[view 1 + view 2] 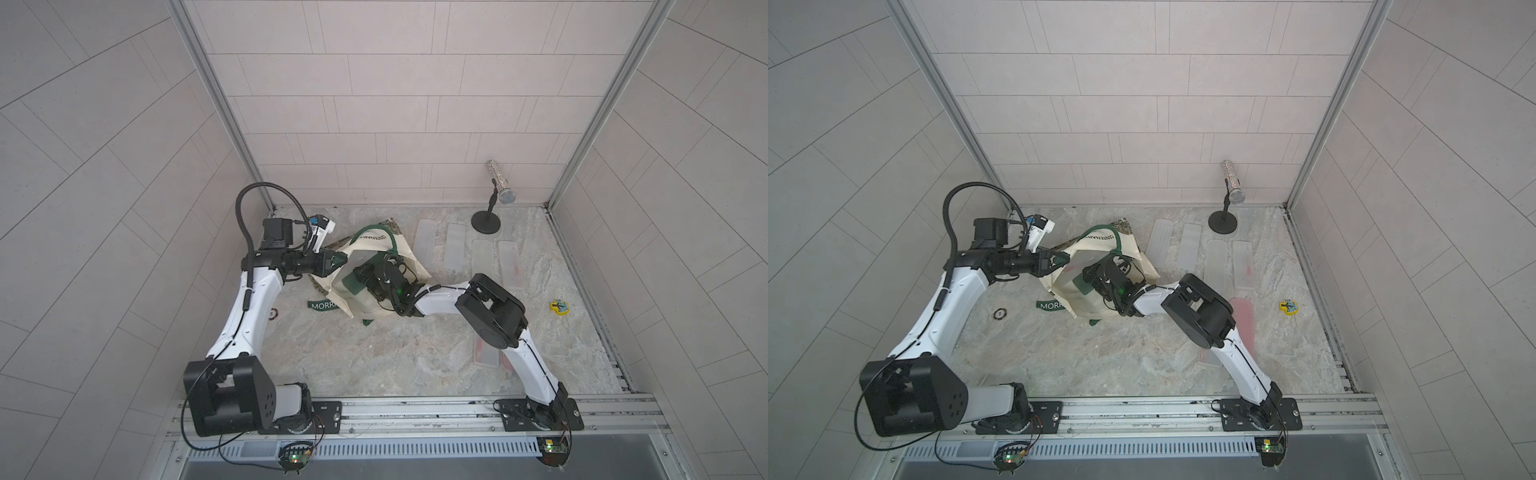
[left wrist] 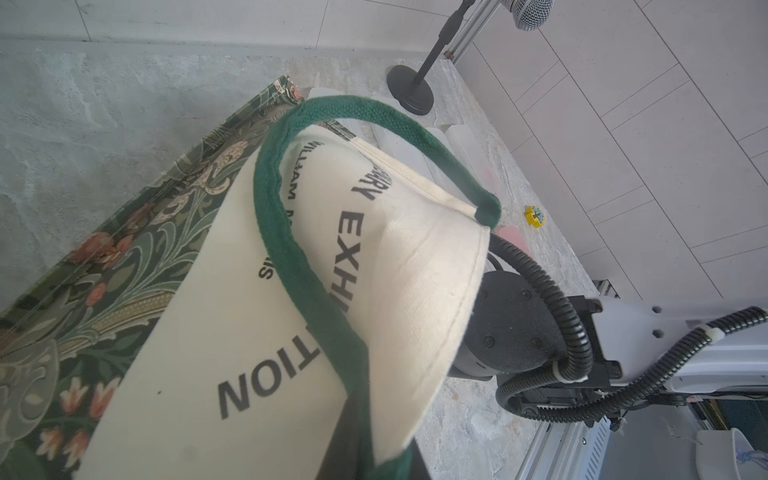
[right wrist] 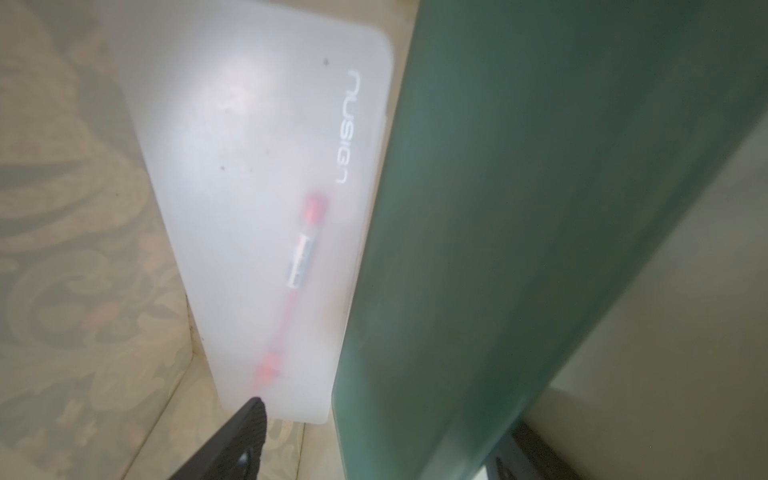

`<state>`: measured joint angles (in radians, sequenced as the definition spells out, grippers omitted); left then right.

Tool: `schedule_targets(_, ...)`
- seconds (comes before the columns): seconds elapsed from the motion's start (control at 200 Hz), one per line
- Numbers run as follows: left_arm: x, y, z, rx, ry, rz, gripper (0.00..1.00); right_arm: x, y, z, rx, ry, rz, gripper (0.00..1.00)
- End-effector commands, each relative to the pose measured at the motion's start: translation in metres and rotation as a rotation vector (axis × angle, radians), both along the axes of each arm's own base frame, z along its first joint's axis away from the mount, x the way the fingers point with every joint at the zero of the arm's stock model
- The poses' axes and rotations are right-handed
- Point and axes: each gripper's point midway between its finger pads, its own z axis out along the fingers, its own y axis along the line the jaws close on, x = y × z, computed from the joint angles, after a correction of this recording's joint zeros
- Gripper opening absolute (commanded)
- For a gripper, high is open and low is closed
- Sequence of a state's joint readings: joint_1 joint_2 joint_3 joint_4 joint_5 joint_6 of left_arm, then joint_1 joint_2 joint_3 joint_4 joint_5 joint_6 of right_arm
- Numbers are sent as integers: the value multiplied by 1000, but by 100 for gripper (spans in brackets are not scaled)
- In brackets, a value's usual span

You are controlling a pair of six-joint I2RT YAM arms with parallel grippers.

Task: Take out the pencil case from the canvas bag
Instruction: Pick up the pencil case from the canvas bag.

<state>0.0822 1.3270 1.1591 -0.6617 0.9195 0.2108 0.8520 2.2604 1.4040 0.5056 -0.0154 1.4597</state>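
Right pincer (image 1: 362,277), jaws apart, is inside the canvas bag (image 1: 376,249); the pencil case (image 3: 257,187) is just ahead at ten o'clock. Left pincer (image 1: 338,261) clamps the bag's rim.

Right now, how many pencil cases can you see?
8. Four frosted pencil cases lie in a row beside the canvas bag; a pinkish pencil case and a frosted one lie partly under the right arm; two more pencil cases sit inside the bag. Others may be hidden there.
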Motion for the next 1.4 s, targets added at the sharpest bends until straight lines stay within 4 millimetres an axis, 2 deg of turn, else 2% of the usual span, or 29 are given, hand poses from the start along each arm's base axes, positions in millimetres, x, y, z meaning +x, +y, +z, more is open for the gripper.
schedule_targets(0.0,-10,-11,19,-46,-65,-65,0,4,-9,18,21,-30,-64,81)
schedule_targets(0.115,-9,-12,16,-54,-55,-70,0,4,-10,16,29,-36,-67,77)
schedule_targets(0.4,-9,-11,12,-46,-47,-65,0,3,-3,49,-19,-141,-43,66)
schedule_targets(0.605,-8,-11,9,-47,-40,-68,0,-1,-5,37,-39,-119,-52,64)
schedule_targets(0.756,-9,-12,12,-59,-43,-73,0,7,7,40,-15,-147,7,63)
schedule_targets(0.986,-8,-12,11,-61,-37,-73,0,18,6,9,42,-57,-32,63)
schedule_targets(1.201,-9,-13,11,-70,-34,-78,0,16,3,-21,66,49,-61,62)
schedule_targets(1.396,-9,-13,11,-63,-40,-75,0,13,2,-28,78,88,-62,66)
